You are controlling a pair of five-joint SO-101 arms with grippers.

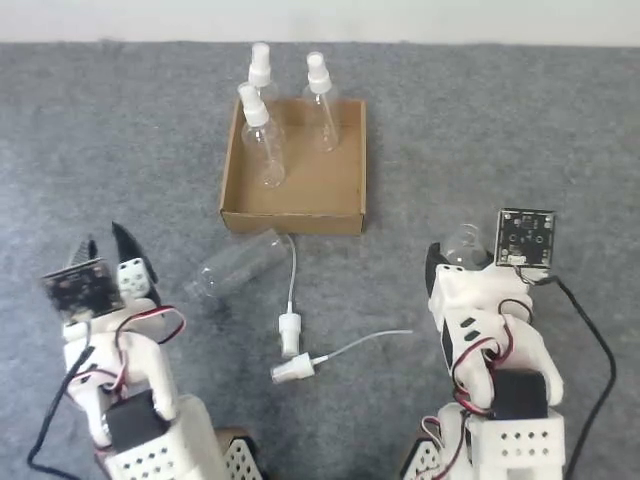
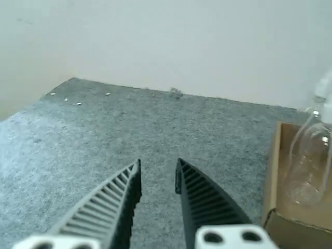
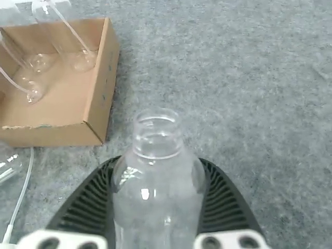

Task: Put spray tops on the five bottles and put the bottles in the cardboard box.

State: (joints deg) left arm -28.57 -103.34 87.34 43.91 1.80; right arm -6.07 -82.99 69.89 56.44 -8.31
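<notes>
Right claw (image 3: 158, 171): clamped on the uncapped bottle (image 3: 154, 150), a finger on each side of its body, open neck pointing straight ahead of the claw.
Left claw (image 2: 158, 163): empty, fingers parted a little, hanging over bare worktop (image 1: 520, 130).
Spray tops: two loose ones lie between the arms, off to the left claw's right and back toward its base, and off to the right claw's left.
Long axes: the first spray top (image 1: 289, 332) lies with its tube running away toward the cardboard box (image 1: 295, 215). The second spray top (image 1: 293, 372) lies crosswise, its tube trailing toward the right arm.
Nearer arm: about even, I'd say. The left claw is the free one, so the pick looks like its job.
Lying bottle (image 1: 232, 267): uncapped, on its side, to the right of the left claw, just short of the box's front wall.
Box: ahead and to the left of the right claw, three capped bottles (image 1: 262, 140) already in it.
The turn: the left claw has to swing right and come back to a head, then line the tube up with that open neck.
</notes>
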